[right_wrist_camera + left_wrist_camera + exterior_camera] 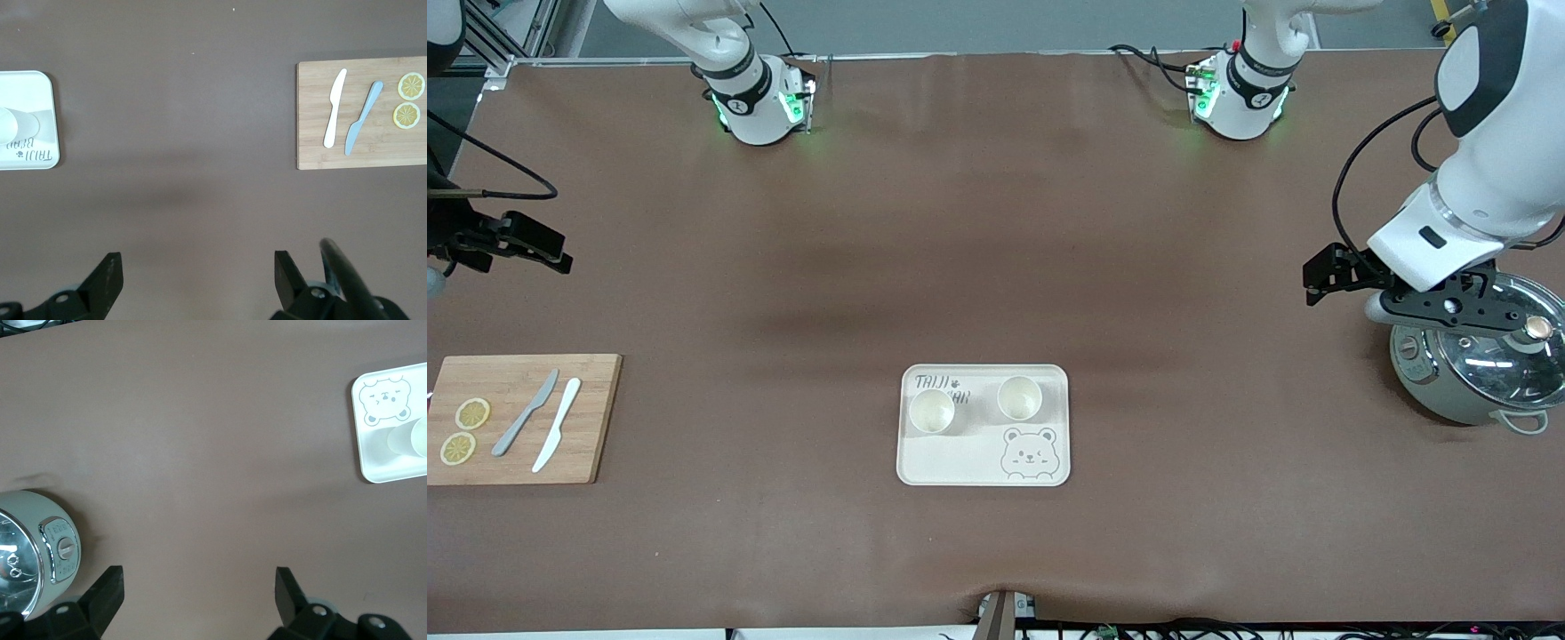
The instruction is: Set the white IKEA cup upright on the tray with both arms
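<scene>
Two white cups stand upright on the cream tray (960,462) in the middle of the table, one (931,412) on the lettering, the other (1019,397) beside it above the bear drawing. My left gripper (1316,277) hangs open and empty over the table beside the pot at the left arm's end. In the left wrist view the left gripper (199,587) has only bare table between its fingers, with the tray (377,463) off at the edge. My right gripper (560,253) is open and empty over the right arm's end; in its own view the right gripper (198,270) frames bare table.
A pale green pot (1476,373) with a glass lid sits under the left wrist. A wooden cutting board (596,418) at the right arm's end carries a grey knife (525,413), a white knife (557,424) and two lemon slices (464,431).
</scene>
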Available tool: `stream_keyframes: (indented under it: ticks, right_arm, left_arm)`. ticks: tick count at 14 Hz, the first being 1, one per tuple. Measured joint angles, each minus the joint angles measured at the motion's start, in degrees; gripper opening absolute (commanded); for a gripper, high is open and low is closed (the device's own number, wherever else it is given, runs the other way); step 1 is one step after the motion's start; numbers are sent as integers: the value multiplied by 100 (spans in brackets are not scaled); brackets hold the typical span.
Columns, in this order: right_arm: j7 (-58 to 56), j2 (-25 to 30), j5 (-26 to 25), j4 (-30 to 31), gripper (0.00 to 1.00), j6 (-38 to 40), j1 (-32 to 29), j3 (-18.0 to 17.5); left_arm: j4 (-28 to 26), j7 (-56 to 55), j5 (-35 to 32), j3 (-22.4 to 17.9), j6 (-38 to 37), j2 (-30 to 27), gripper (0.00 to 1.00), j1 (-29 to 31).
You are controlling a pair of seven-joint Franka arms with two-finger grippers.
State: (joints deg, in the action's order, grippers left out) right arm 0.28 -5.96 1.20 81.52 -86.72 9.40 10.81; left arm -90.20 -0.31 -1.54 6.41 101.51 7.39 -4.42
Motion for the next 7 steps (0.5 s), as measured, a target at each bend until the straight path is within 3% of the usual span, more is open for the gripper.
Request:
stream_keyframes:
  ticks: [7]
  right_arm:
    - [1, 2, 0, -63, 100, 13, -20, -43]
  left_arm:
    - [0, 0, 0, 0, 0, 17, 100, 20]
